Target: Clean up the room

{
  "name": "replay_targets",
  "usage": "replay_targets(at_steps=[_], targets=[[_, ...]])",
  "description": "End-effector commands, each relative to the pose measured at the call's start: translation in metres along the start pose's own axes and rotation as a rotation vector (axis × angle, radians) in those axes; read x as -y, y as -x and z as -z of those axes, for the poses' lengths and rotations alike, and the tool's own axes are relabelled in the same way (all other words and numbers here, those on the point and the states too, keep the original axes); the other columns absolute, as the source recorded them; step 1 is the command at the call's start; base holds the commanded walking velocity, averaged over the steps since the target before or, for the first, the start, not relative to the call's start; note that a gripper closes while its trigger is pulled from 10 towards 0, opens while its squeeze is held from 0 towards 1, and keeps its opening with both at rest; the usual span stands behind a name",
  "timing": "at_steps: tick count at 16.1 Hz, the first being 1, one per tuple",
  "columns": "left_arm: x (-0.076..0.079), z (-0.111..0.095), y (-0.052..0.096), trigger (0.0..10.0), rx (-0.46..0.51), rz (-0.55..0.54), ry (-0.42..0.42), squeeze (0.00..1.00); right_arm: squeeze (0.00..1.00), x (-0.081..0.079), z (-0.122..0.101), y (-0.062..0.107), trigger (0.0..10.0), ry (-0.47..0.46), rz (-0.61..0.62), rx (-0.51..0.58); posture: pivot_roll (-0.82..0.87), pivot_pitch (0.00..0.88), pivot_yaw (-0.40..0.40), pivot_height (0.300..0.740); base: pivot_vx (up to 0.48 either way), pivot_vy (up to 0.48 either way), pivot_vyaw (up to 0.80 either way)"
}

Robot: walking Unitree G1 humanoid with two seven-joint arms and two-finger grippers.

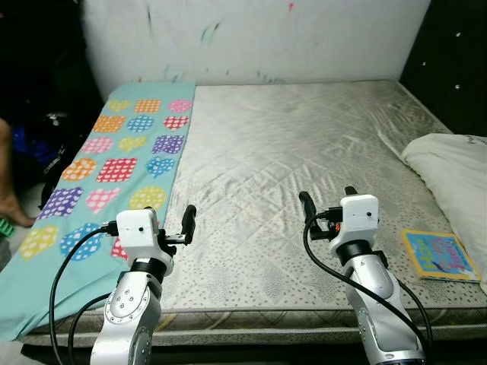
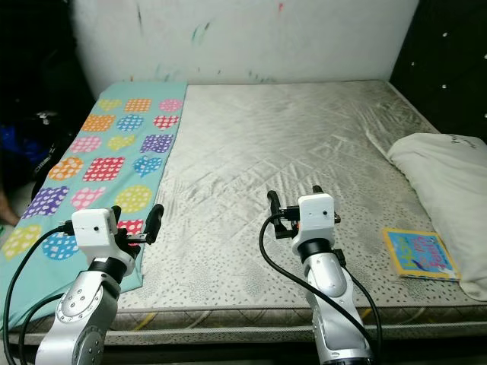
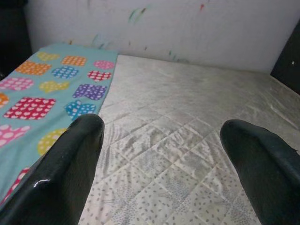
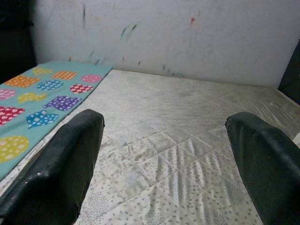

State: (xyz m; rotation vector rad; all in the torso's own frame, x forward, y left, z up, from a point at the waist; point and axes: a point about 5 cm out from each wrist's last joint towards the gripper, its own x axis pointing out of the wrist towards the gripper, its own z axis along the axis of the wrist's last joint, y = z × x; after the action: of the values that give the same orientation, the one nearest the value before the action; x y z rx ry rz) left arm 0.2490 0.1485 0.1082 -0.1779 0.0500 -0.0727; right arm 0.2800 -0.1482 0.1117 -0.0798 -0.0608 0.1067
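Both grippers hover over the near edge of the mattress (image 1: 289,144), fingers spread and holding nothing — the left gripper (image 1: 176,226) just beside the sheet (image 1: 122,163), the right gripper (image 1: 327,199) toward the mattress's middle. A book (image 1: 440,255) lies at the mattress's near right corner, just beside the pillow (image 1: 453,171). The patterned sheet runs along the mattress's left side up to the marked wall (image 1: 259,38), its near end hanging off. Likely trouble: a one-handed pull on that sheet could drag it to the floor — and a shallow pinch may slip off the flat book.
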Motion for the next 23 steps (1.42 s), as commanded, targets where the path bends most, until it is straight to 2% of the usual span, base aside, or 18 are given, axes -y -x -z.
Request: replay_targets(at_steps=[1, 21, 23], targets=[[-0.0033, 0.0009, -0.0001, 10.0, -0.012, -0.015, -0.002, 0.0, 0.0, 0.0001, -0.0026, -0.0013, 10.0, 0.002, -0.002, 0.014, -0.11, 0.0, 0.017, 0.74, 0.0, 0.48, 0.0], [-0.0034, 0.0023, -0.0011, 10.0, -0.021, -0.014, 0.008, 0.0, 0.0, -0.0036, -0.0018, -0.0016, 10.0, 0.033, -0.03, 0.01, -0.12, 0.0, 0.016, 0.74, 0.0, 0.48, 0.0], [-0.0016, 0.0007, -0.0005, 10.0, -0.007, 0.002, 0.003, 0.0, 0.0, -0.0042, -0.0013, -0.0008, 10.0, 0.035, -0.036, 0.01, -0.12, 0.0, 0.016, 0.74, 0.0, 0.216, 0.0]])
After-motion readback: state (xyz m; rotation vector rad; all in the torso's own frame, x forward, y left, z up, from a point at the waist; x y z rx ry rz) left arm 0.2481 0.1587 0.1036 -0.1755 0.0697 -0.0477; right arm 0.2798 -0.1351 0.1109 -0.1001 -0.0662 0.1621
